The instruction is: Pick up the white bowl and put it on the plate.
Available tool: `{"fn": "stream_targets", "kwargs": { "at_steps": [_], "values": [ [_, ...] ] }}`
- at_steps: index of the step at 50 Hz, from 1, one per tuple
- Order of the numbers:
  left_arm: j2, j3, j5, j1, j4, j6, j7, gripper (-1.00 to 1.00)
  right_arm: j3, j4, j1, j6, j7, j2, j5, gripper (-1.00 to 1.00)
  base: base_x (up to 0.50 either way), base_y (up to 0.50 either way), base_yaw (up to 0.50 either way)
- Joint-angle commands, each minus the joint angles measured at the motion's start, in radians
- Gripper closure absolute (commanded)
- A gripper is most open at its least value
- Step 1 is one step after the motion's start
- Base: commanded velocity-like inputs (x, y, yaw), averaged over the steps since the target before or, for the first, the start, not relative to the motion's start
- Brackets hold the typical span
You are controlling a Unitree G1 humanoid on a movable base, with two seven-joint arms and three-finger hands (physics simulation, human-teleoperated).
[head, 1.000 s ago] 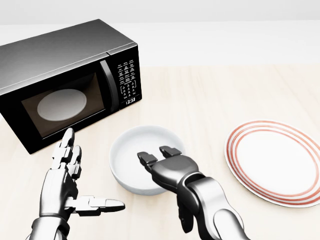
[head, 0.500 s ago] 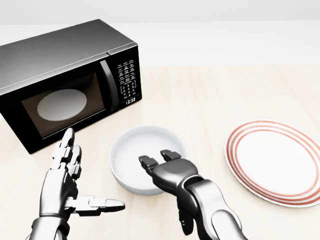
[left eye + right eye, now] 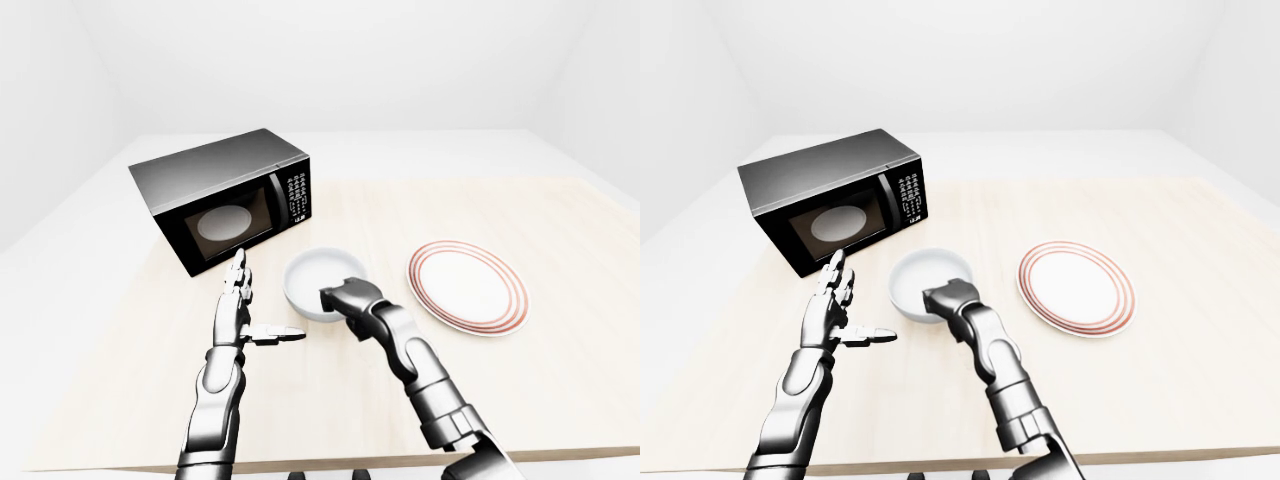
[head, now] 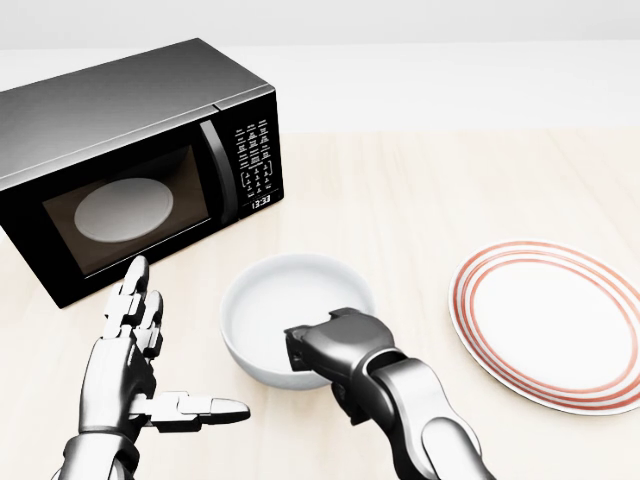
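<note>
A black microwave (image 4: 130, 165) sits at the upper left of my head view, resting on the pale wooden table (image 4: 440, 190). It stands turned at an angle, so I see its glossy top and its door side together. The door is shut, and through its dark window (image 4: 125, 212) I see a pale round turntable (image 4: 124, 209) inside. To the right of the window runs a vertical handle (image 4: 217, 172), then a keypad (image 4: 254, 160) with rows of small white buttons and a tiny clock display (image 4: 261, 201) beneath them. In my left-eye view the table's light wood ends at a white surface (image 3: 60, 260) on the left, with plain white walls (image 3: 330, 60) beyond.
</note>
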Motion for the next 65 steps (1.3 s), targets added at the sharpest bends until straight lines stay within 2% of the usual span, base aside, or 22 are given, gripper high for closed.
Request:
{"fn": "stream_targets", "kwargs": {
  "at_steps": [1,12,20,47,65],
  "values": [
    [0.000,0.000,0.000,0.000,0.000,0.000,0.000,-1.00,0.007,0.021,0.017,0.000,0.003,0.002,-0.014,1.00,0.00,0.00,0.00],
    [0.000,0.000,0.000,0.000,0.000,0.000,0.000,-1.00,0.007,0.014,0.016,0.000,-0.032,0.008,-0.003,1.00,0.00,0.00,0.00],
    [0.000,0.000,0.000,0.000,0.000,0.000,0.000,-1.00,-0.007,-0.032,-0.022,0.000,-0.147,0.031,0.033,1.00,0.00,0.00,0.00],
    [0.000,0.000,0.000,0.000,0.000,0.000,0.000,-1.00,0.003,-0.121,-0.004,0.000,-0.162,0.031,0.037,1.00,0.00,0.00,0.00],
    [0.000,0.000,0.000,0.000,0.000,0.000,0.000,-1.00,-0.013,-0.243,-0.021,0.000,-0.104,0.030,0.024,1.00,0.00,0.00,0.00]
  ]
}}
